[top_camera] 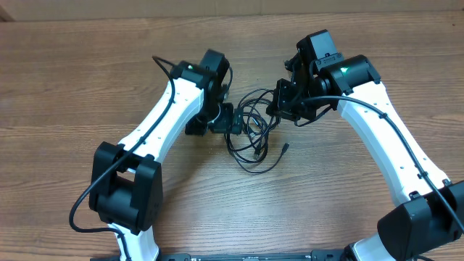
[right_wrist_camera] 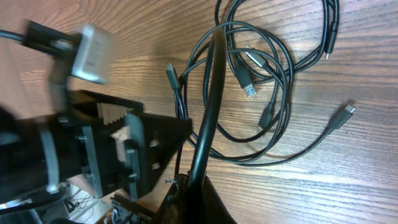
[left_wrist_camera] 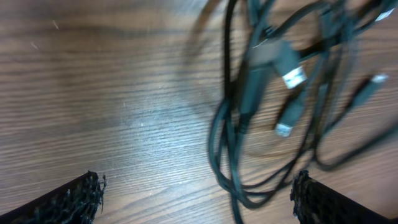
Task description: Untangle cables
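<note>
The tangled cables are seen near the middle of the wooden counter, as a knot of black loops between the two arms. In the left wrist view the left fingers are spread wide, one at each lower corner, and nothing is held between them. Blurred loops and silver-tipped USB plugs are seen on the counter toward 1 o'clock. From overhead, these fingers are placed at 9 o'clock of the knot, just beside its edge, though contact cannot be told. The right fingers are placed at 1 o'clock of the knot. In the right wrist view they appear closed on one black strand, which is stretched from the heap up toward the camera, though the grip itself is partly hidden in shadow. One loose plug is laid at 4 o'clock of the knot, apart from the loops.
</note>
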Controlling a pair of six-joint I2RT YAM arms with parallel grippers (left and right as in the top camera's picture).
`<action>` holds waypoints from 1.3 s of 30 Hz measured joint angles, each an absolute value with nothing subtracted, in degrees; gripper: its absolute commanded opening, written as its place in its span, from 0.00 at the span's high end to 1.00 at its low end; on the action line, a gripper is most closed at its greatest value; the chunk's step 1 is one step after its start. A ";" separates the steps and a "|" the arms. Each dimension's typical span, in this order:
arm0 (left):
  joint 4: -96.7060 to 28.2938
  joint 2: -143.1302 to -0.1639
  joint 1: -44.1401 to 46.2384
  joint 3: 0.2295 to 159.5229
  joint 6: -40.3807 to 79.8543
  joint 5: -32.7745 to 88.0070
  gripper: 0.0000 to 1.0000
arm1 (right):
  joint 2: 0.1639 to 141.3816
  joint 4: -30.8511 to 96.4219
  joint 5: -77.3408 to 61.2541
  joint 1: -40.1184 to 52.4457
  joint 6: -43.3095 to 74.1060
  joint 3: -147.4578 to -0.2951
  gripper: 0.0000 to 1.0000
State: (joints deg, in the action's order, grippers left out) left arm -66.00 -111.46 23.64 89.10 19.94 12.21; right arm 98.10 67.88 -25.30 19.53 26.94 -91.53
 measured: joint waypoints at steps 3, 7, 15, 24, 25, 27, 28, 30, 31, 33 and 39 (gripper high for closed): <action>-64.18 -111.59 23.64 85.25 20.71 12.71 0.00 | 98.10 67.20 -25.30 19.53 26.92 -91.53 0.96; -63.94 -111.70 23.64 82.81 21.41 14.35 0.00 | 98.10 66.37 -25.32 19.53 26.96 -91.53 0.96; -62.41 -111.70 23.64 82.76 23.92 15.46 0.00 | 98.10 65.28 -25.65 19.92 26.98 -91.53 0.96; -62.50 -111.70 23.64 82.67 30.98 7.84 0.00 | 96.12 60.27 -30.68 20.29 26.13 -91.53 0.96; -62.48 -111.70 23.64 82.63 31.29 7.64 0.01 | 95.11 59.94 -30.70 20.29 26.04 -91.53 0.96; -62.46 -111.70 23.64 82.63 31.64 7.35 0.00 | 92.40 59.40 -30.63 20.29 25.82 -91.53 0.96; -62.39 -111.70 23.64 82.63 31.68 7.25 0.01 | 90.78 59.22 -30.65 20.32 25.65 -91.53 0.96; -62.22 -111.70 23.64 82.63 31.86 7.20 0.00 | 87.39 59.18 -30.65 20.32 24.93 -91.55 0.96; -62.17 -111.70 23.64 82.63 31.90 7.20 0.01 | 86.11 59.16 -30.68 20.34 24.58 -91.55 0.96; -62.08 -111.70 23.64 82.63 31.97 7.07 0.01 | 83.26 59.16 -30.72 20.34 23.90 -91.61 0.96; -62.02 -111.70 23.64 82.46 32.10 6.57 0.00 | 78.04 58.39 -31.05 20.34 23.24 -91.79 0.96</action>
